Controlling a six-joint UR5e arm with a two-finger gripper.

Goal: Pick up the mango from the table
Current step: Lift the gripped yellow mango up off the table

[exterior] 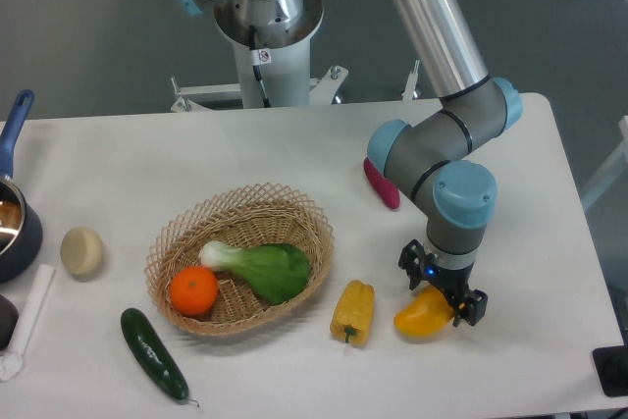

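One hand (441, 293) of yours was open around the mango (420, 317), low over the counter (294, 154), yellow pepper (353, 312) at its 9 o'clock

Views: one fixed camera is recording; no second view is sharing the scene.
Position: it is sitting high, opposite the arm's pedestal (265, 31), on the near side of the tabletop (177, 159).
Facing: it is looking steeply down and across toward the pedestal and grey floor behind.
Range: it is standing at middle distance; nearly the whole tabletop is fitting in.
Cropping: the left and bottom borders are cutting the tabletop's edges, and the pan (15, 228) is running off the left side.
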